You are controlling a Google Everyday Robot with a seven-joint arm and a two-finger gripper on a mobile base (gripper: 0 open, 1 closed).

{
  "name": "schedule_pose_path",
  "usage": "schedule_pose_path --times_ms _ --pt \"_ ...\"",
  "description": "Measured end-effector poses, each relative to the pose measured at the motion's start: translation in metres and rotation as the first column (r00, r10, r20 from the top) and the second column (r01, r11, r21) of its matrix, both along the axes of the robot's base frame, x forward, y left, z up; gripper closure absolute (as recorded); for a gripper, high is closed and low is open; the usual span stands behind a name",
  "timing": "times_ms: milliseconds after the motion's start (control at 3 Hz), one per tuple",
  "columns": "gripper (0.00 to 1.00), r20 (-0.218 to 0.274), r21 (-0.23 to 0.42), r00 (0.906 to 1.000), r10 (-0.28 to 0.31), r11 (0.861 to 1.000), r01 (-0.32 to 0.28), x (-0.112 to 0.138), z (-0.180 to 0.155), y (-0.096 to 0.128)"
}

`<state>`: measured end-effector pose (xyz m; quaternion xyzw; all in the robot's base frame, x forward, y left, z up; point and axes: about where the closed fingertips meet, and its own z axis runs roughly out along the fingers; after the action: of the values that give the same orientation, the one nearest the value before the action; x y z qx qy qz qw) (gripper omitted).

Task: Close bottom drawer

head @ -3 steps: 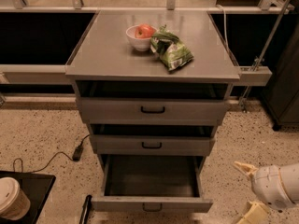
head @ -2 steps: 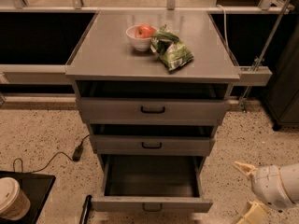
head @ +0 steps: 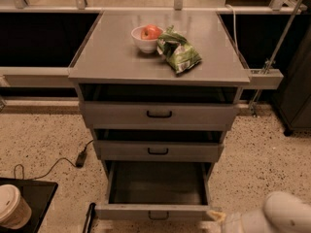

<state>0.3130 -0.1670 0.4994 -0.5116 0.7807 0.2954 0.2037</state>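
Note:
The bottom drawer [head: 156, 211] of the grey metal cabinet [head: 112, 57] is pulled far out, so its dark empty inside shows. Its flat grey front with a small black handle [head: 158, 215] lies at the frame's lower edge. The two drawers above it stand slightly ajar. My gripper [head: 217, 217] is at the bottom right, right at the right end of the drawer front; whether it touches it I cannot tell. The white arm [head: 277, 215] behind it is cut off by the frame.
On the cabinet top stand a white bowl with an apple [head: 147, 36] and a green chip bag [head: 179, 52]. A black cable and adapter [head: 80, 158] lie on the speckled floor at the left. A paper cup [head: 12, 207] sits on a black tray at the bottom left.
My gripper and arm have moved down and to the left, from beside the cabinet's right to the right end of the bottom drawer front. The drawer has not visibly moved.

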Motion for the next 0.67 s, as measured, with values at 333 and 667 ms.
schedule_pose_path --times_ms 333,667 --pt "0.0 -0.104 0.035 0.9937 0.043 0.999 -0.039 -0.03 -0.085 0.061" --pt "0.0 -0.155 0.036 0.9876 0.023 0.999 -0.018 -0.024 -0.153 0.106"
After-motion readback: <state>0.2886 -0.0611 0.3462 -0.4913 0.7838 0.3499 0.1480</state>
